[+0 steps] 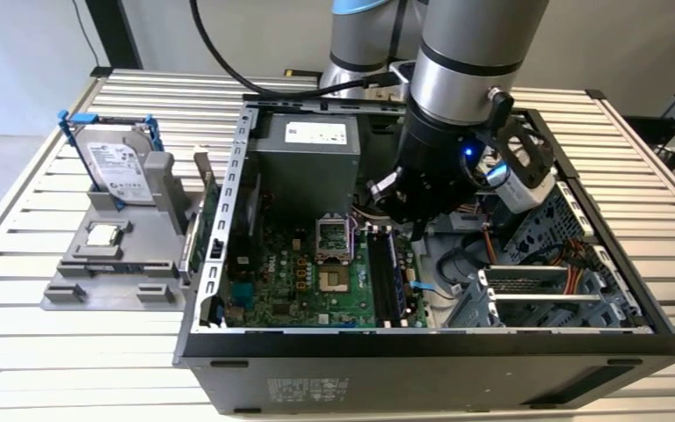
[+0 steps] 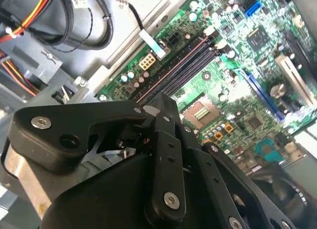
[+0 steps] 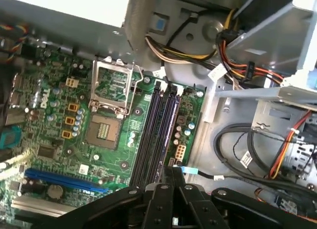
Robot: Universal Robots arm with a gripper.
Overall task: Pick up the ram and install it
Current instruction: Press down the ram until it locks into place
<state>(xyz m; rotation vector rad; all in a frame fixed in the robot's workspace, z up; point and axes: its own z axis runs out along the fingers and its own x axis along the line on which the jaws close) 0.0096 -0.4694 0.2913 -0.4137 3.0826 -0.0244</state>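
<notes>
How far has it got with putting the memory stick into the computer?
Not finished. The gripper is inside the open computer case, just above the long dark memory slots on the green board, and a memory stick already stands in the slot nearest the board's edge. Whether the gripper carries the one to install, I cannot tell. Seating it is left.

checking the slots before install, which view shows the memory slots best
The first wrist view: the memory slots run unobstructed along most of their length beside the CPU socket. The second wrist view shows them slanted, with the pincer overlapping one end. In the exterior view the arm overhangs one end.
</notes>
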